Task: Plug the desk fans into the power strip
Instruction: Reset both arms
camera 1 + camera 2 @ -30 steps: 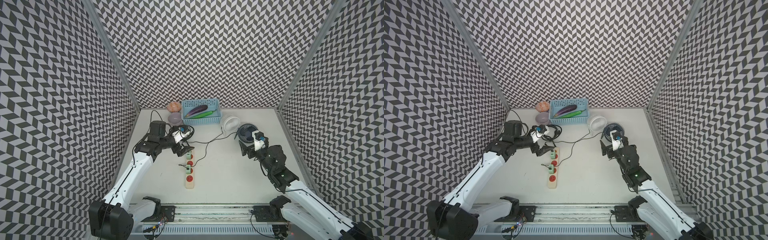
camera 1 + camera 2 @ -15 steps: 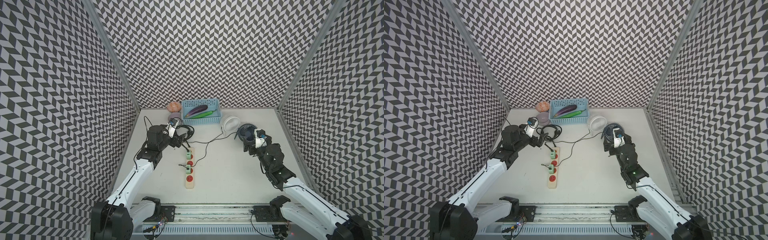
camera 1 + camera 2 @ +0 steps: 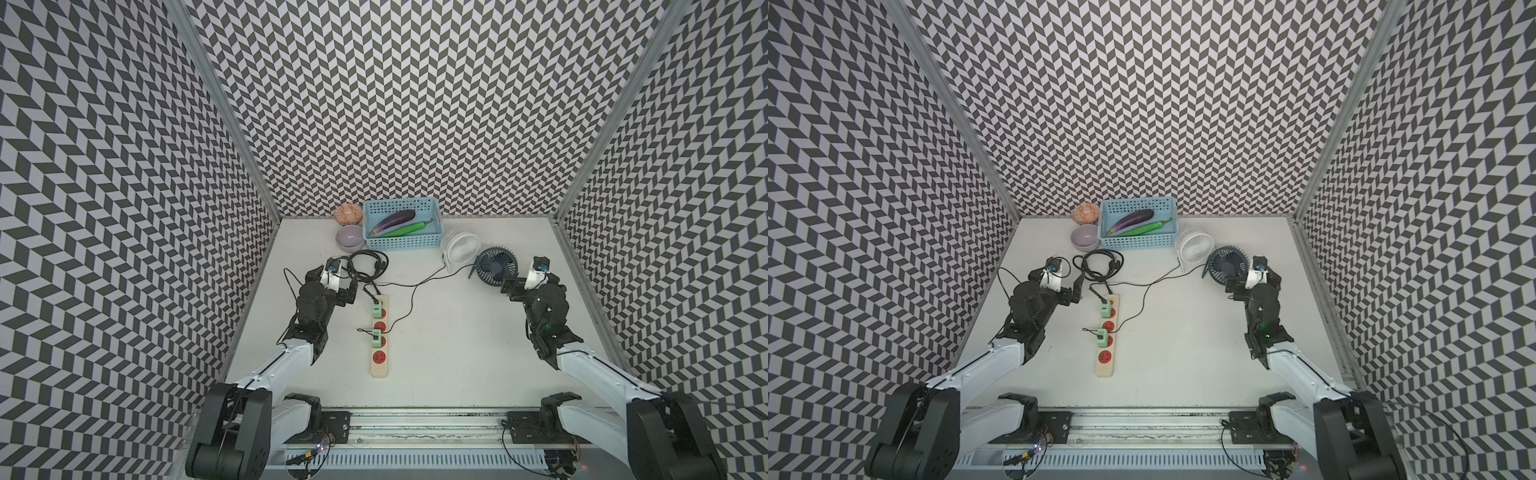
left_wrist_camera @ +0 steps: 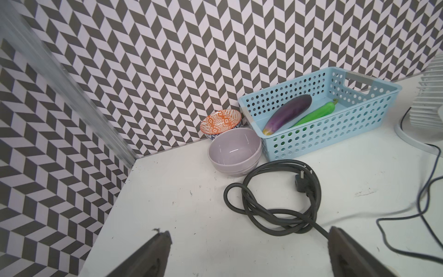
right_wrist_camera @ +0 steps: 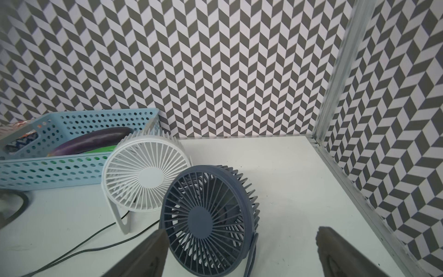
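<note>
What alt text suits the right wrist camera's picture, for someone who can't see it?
A dark blue desk fan stands on a white table ahead of the open right gripper, partly hiding a white fan behind it. A light blue basket holding an eggplant sits beside them.

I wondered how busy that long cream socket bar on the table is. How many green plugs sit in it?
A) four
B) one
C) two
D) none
C: the power strip carries two green plugs, the far green plug at its far end and the near green plug past its middle.
</note>
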